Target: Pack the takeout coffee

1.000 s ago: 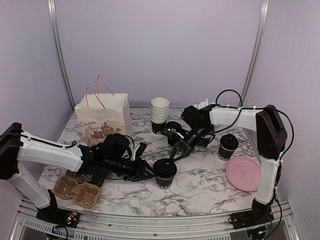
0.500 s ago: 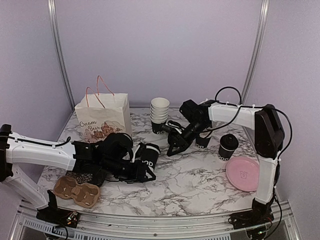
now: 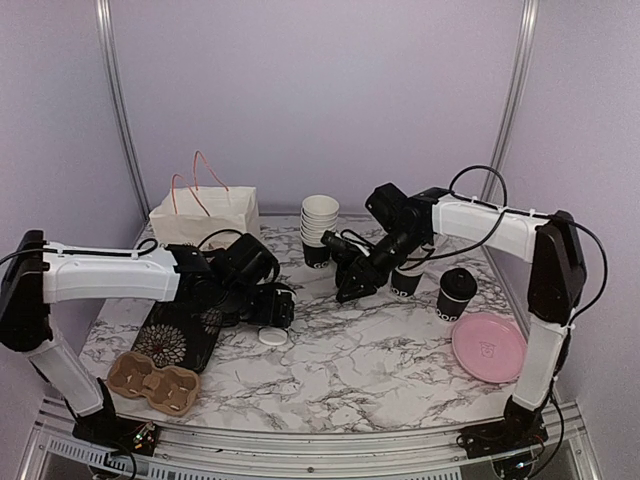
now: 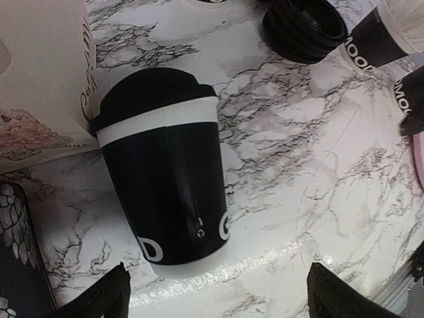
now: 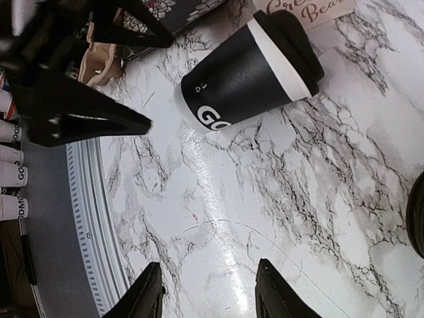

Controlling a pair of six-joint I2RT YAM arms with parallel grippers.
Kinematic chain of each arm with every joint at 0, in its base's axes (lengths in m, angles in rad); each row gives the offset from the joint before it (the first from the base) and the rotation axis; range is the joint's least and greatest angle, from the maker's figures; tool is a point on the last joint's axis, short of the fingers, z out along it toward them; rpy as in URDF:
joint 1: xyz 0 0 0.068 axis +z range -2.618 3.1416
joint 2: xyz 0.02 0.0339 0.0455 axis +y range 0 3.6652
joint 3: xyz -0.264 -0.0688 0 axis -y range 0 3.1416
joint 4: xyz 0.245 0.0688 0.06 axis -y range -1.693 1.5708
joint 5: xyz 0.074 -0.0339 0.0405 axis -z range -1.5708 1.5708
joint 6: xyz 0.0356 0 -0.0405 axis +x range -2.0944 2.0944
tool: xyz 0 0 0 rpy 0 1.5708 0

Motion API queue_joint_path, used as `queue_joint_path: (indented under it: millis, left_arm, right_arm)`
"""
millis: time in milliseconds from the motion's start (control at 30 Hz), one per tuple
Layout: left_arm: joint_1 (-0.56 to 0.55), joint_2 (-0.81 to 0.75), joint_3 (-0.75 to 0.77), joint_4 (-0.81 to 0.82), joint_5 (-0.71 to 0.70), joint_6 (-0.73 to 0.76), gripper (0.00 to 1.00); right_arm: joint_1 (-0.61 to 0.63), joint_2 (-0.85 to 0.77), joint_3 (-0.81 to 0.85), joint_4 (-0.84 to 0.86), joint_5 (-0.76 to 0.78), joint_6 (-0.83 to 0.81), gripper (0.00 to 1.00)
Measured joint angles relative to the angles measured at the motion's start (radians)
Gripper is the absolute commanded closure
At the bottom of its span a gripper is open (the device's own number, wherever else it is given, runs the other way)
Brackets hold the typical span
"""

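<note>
far left, near the front edge, a brown moulded-pulp cup carrier (image 3: 152,382) sits on the marble-patterned table (image 3: 400,370). just behind it lies a flat black bag with a pale flower print (image 3: 185,335). further back a cream paper bag (image 3: 205,215) stands upright, with thin orange string handles and printed lettering.

the left gripper (image 4: 218,295) hangs low with its fingers (image 4: 99,298) spread wide and nothing gripped. just ahead of it the coffee cup (image 4: 165,179) lies on its side on the table, free. it is matte black paper with a white band under a black plastic lid and white letters at the base. the lid end is up against the paper bag and the base points back at the wrist camera.

at mid table a stack of white-lined black cups (image 3: 319,230) stands near the back, and a pile of black lids (image 4: 305,26) lies close by.

the right gripper (image 5: 209,295) points at the fallen cup from the other side, well apart from it — fingers partly spread, empty.

further right a second coffee cup (image 3: 456,293) stands upright with its lid on, and a round pink plate (image 3: 487,348) lies in front of it.

the tabletop is glossy and throws back glare. lilac walls (image 3: 320,100) and two metal poles close the back.
</note>
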Motion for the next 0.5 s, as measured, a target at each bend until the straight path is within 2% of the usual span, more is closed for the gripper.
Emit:
queue_joint_path:
  millis: [167,333,500]
  left_arm:
    - [0.054,0.173,0.038,-0.033,0.005,0.014,0.01]
    - [0.063,0.264,0.041,-0.042,0.01,0.014,0.12]
    - [0.064,0.277,0.041,-0.021,0.037,0.028,0.21]
  right_arm:
    - [0.0,-0.073,-0.006,0.003,0.011,-0.006,0.53]
    - [0.0,-0.087,-0.027,0.009,0.011,-0.014,0.53]
    - [0.0,-0.087,-0.04,0.01,0.01,-0.019,0.54]
